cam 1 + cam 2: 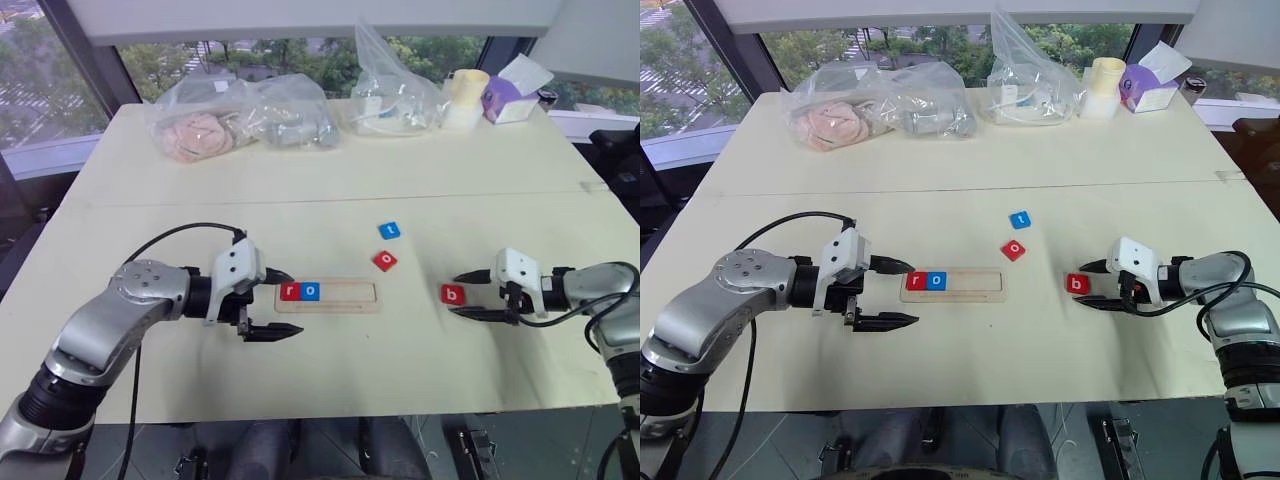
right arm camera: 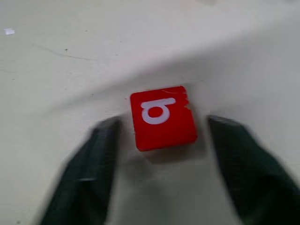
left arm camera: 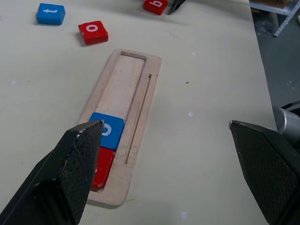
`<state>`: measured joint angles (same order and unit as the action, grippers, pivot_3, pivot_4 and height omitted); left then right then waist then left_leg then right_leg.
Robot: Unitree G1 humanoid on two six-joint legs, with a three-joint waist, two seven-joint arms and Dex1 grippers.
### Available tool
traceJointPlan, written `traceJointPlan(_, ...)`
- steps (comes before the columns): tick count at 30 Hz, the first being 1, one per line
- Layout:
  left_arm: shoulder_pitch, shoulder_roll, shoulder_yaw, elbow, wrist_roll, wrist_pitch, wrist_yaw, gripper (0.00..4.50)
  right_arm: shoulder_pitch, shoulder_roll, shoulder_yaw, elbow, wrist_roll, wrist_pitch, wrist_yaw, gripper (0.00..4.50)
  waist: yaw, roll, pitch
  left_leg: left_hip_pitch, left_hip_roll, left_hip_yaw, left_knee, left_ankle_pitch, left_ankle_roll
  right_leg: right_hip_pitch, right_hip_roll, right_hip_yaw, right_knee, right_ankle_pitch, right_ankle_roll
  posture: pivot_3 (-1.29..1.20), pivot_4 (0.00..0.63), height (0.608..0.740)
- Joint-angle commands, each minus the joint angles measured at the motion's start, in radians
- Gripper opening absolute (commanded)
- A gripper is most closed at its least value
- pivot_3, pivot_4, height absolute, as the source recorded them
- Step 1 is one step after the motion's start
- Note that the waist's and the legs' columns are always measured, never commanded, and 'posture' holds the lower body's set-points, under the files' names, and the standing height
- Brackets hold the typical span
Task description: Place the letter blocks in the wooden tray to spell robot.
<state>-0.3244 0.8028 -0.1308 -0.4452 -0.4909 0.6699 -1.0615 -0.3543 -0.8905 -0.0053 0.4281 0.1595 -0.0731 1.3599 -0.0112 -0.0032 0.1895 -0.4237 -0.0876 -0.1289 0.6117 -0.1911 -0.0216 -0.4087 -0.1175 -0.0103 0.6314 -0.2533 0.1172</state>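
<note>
1. Nearest the table's (image 1: pixel 330 400) front edge, the left gripper (image 1: pixel 272 303) hangs just off the wooden tray's (image 1: pixel 330 296) left end with its jaws spread wide and holding nothing. A risk, as I judge it: if this arm swings, its lower finger could knock the tray and slide the seated tiles.
2. The left wrist view adds what the head views flatten: the red r tile (image 3: pixel 101 166) and blue o tile (image 3: pixel 108 130) sit snug at the near end of the slot, with three places bare.
3. Toward the table's right edge, the right gripper (image 1: pixel 467 294) has its fingers either side of the red b tile (image 1: pixel 452 294). The fingers stand apart from the tile's sides, so the jaws look partly open and not yet gripping.
4. The right wrist view shows the b tile (image 2: pixel 162 118) slightly skewed between the fingers. Closing on it so could pinch corners and make it twist or squirt free.
5. Farther in, the red o tile (image 1: pixel 385 261) and blue t tile (image 1: pixel 390 230) wait loose beyond the tray.
6. Along the far edge lie plastic bags (image 1: pixel 240 120).
</note>
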Motion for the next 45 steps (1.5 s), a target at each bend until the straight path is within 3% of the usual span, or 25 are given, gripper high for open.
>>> traceJointPlan(1,0.003,0.021,0.033,-0.004,0.002,-0.018,0.000,4.50,-0.018,0.003,0.000,-0.025,0.001,0.007,-0.016,1.11,-0.001,0.000,0.000,0.000,0.000,0.000,0.000,0.000,0.000,0.000,0.000,0.000,0.000,0.000,0.000,0.00,0.150,0.740)
traceJointPlan(4,0.011,0.042,0.055,0.022,0.010,-0.030,-0.002,4.50,-0.039,0.010,0.001,-0.071,0.012,0.049,-0.033,1.12,-0.003,0.000,0.000,0.001,0.000,0.000,0.000,0.000,0.000,0.000,0.000,0.001,0.001,0.000,0.000,0.00,0.150,0.740)
traceJointPlan(10,0.064,0.151,0.156,0.056,-0.003,-0.019,-0.034,4.50,-0.198,0.089,0.088,-0.352,0.081,0.378,-0.051,1.12,-0.013,0.001,0.001,0.001,0.001,0.002,-0.001,0.000,0.000,-0.004,0.001,0.004,0.003,0.000,-0.001,0.00,0.150,0.740)
traceJointPlan(17,0.209,0.236,0.252,-0.007,-0.017,-0.031,-0.064,4.50,-0.317,0.241,0.289,-0.380,-0.044,0.473,-0.138,1.12,0.007,0.000,0.002,-0.001,0.000,0.001,-0.002,0.000,0.000,-0.004,0.001,0.004,0.000,0.000,0.000,0.00,0.150,0.740)
traceJointPlan(25,0.266,0.197,0.275,-0.086,-0.032,0.003,0.015,4.50,-0.350,0.312,0.395,-0.369,-0.097,0.506,-0.154,1.12,-0.003,0.000,0.002,-0.002,-0.001,0.001,-0.002,0.000,-0.001,-0.005,0.000,0.004,0.001,0.002,0.002,0.00,0.150,0.740)
traceJointPlan(45,0.265,0.187,0.250,-0.079,-0.036,0.002,0.057,4.50,-0.358,0.363,0.429,-0.379,-0.116,0.522,-0.159,1.12,-0.004,0.000,0.002,-0.001,0.000,0.001,-0.001,0.000,-0.001,-0.006,0.002,0.004,0.002,0.002,0.003,0.00,0.150,0.740)
